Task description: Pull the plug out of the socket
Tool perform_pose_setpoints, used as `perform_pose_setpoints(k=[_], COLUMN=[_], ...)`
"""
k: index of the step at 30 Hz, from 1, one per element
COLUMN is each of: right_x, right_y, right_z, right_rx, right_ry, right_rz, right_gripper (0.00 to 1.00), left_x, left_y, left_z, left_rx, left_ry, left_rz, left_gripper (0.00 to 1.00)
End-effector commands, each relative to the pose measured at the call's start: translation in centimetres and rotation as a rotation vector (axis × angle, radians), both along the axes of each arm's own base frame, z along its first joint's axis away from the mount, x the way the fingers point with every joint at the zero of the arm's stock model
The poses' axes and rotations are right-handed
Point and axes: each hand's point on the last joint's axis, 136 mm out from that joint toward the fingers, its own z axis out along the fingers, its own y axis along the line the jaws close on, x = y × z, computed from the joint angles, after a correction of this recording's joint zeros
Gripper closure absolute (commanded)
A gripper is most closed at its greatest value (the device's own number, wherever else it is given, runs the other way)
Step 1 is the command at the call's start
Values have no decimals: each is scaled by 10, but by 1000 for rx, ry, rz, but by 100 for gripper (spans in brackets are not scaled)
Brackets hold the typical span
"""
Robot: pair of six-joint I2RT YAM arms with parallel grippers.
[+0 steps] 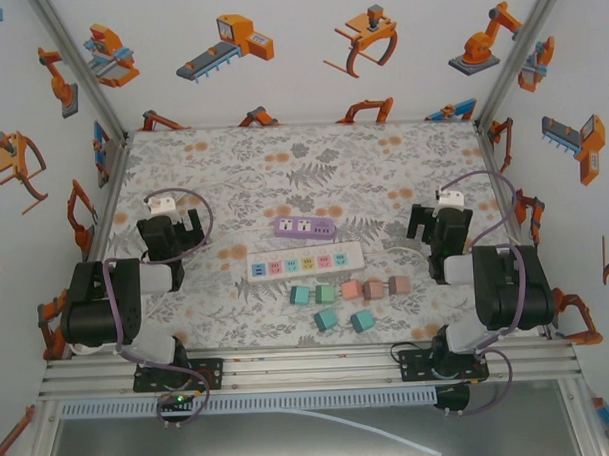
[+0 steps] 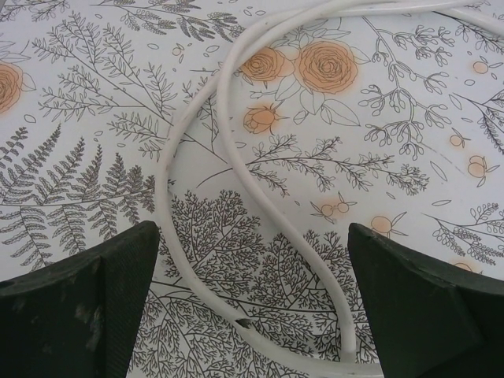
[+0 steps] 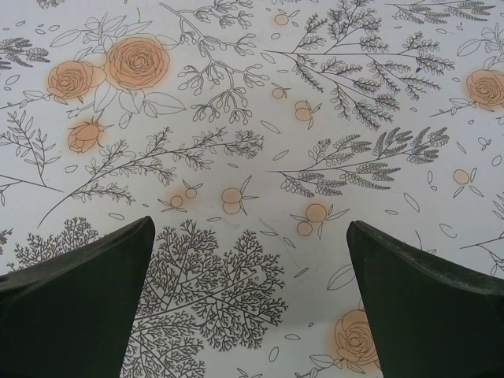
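A white power strip (image 1: 305, 261) lies across the middle of the table, with a row of coloured square faces along its top. From this height I cannot tell which of them is a plug in a socket. A shorter purple strip (image 1: 304, 226) lies just behind it. My left gripper (image 1: 172, 226) hangs open to the left of both strips. In the left wrist view a loop of white cable (image 2: 206, 118) runs over the mat between the open fingers of that gripper (image 2: 252, 303). My right gripper (image 1: 436, 223) is open to the right of the strips, and its wrist view has bare mat between its fingers (image 3: 252, 303).
Several loose pastel cubes (image 1: 349, 302), teal and pink, lie in two rows in front of the white strip. The flowered mat (image 1: 282, 159) reaches back to white walls on three sides. The arm bases sit on the metal rail (image 1: 309, 366) at the near edge.
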Motion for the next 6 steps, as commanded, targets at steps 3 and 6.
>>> perform_pose_setpoints(k=[3, 6], right_x=[10, 9], right_y=[-2, -1], right_z=[16, 16], right_rx=[4, 0], right_ry=[-57, -61], right_rz=[-4, -2], right_gripper=[1, 1], left_x=[5, 5], left_y=[1, 2], left_z=[9, 9], left_rx=[-7, -8], left_ry=[-27, -27], left_rz=[10, 10], left_gripper=[3, 3])
